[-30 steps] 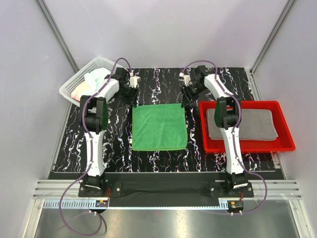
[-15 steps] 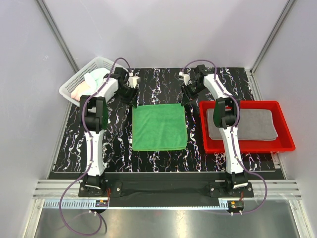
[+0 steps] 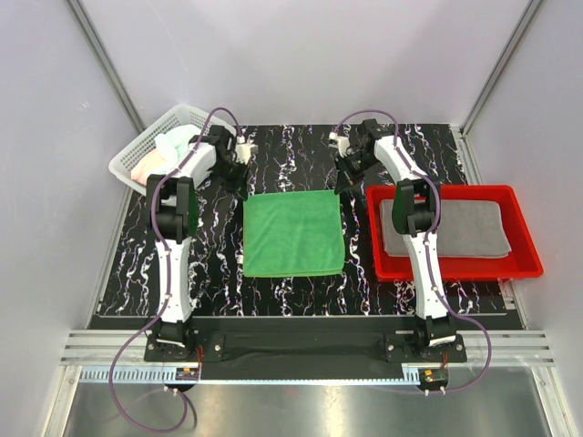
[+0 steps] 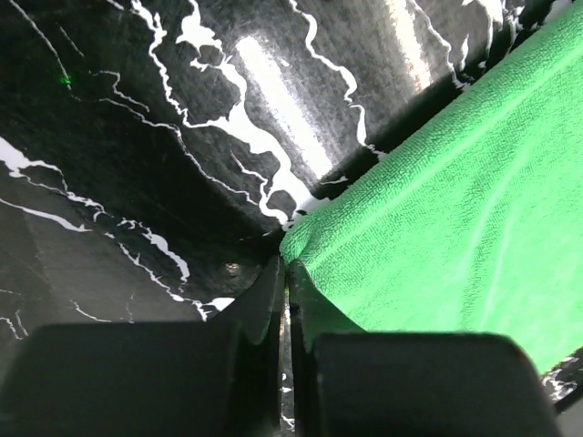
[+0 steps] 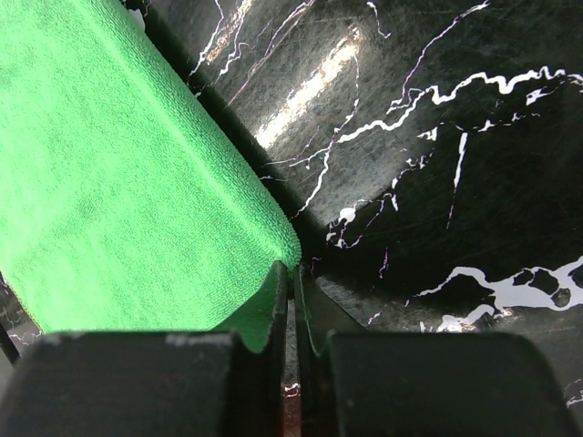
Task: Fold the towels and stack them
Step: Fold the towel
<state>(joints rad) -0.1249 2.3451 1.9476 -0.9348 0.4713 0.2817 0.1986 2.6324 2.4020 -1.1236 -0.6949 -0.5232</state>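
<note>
Our left fingers (image 4: 271,289) are pinched shut on the far-left corner of the green towel (image 3: 293,232), which lies flat at the middle of the desk (image 3: 209,264). Our right fingers (image 5: 277,293) are pinched shut on its far-right corner (a grey towel (image 3: 446,228) sits in the red tray (image 3: 455,271) beyond). We judge this the grasp that opens a further fold; next, both corners should lift together and travel evenly to the near edge.

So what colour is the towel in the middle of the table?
The towel is bright green, best seen from the top camera.
</note>
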